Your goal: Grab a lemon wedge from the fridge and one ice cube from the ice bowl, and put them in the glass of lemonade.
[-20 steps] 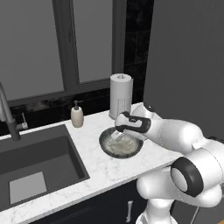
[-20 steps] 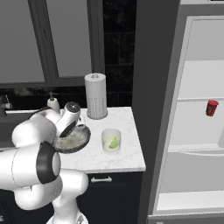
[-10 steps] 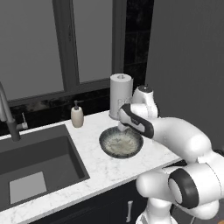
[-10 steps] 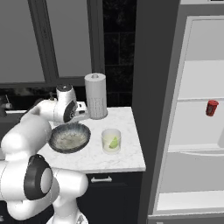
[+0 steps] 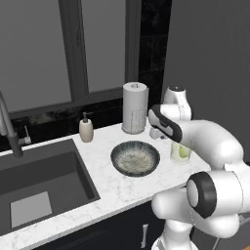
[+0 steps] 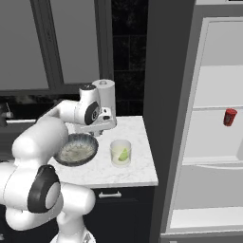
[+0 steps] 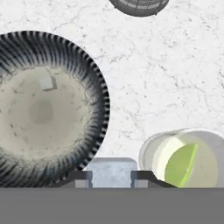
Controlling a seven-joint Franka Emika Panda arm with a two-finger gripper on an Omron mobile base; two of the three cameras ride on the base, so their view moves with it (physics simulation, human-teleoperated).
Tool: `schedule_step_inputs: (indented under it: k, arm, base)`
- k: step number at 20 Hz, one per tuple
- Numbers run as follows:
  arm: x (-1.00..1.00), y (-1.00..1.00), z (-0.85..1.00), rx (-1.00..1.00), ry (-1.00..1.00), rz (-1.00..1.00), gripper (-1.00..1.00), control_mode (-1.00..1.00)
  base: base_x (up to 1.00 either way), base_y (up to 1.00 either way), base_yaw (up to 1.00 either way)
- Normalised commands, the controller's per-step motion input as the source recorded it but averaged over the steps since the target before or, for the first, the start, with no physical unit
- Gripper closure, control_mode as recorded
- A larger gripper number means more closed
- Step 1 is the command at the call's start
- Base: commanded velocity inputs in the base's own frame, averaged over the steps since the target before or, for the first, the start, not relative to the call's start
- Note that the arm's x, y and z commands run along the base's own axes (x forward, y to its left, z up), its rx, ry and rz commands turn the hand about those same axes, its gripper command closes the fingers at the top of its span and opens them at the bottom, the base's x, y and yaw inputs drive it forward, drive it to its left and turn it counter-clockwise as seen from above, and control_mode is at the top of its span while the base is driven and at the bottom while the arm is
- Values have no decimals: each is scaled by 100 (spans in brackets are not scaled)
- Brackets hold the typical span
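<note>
On the white marble surface (image 5: 117,188) we see the pincer (image 7: 111,180) clamped on an ice cube (image 7: 111,172) above the gap between the ice bowl (image 7: 94,78) and the glass of lemonade (image 6: 120,153), where a lemon wedge (image 7: 180,165) floats.

The ice bowl (image 5: 135,158) stands on the counter, one ice cube (image 7: 46,83) inside. Right of it, the glass of lemonade (image 6: 120,152) stands upright, holding the lemon wedge (image 7: 181,165). The fridge (image 6: 213,142) is open at the far right.
</note>
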Motion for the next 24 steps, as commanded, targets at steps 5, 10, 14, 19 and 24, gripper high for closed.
schedule_step_inputs:
  k: [5,10,14,19,24]
  arm:
    - [-17,-67,20,1,-8,-11,100,-100]
    - [0,-62,-2,0,-2,-6,100,-100]
    - [2,-11,-15,0,0,0,100,-100]
    - [6,-1,-3,0,0,0,100,-100]
    - [4,-4,-4,0,0,0,100,-100]
  base:
    - [0,0,0]
    - [0,0,0]
    - [0,0,0]
    - [0,0,0]
    - [0,0,0]
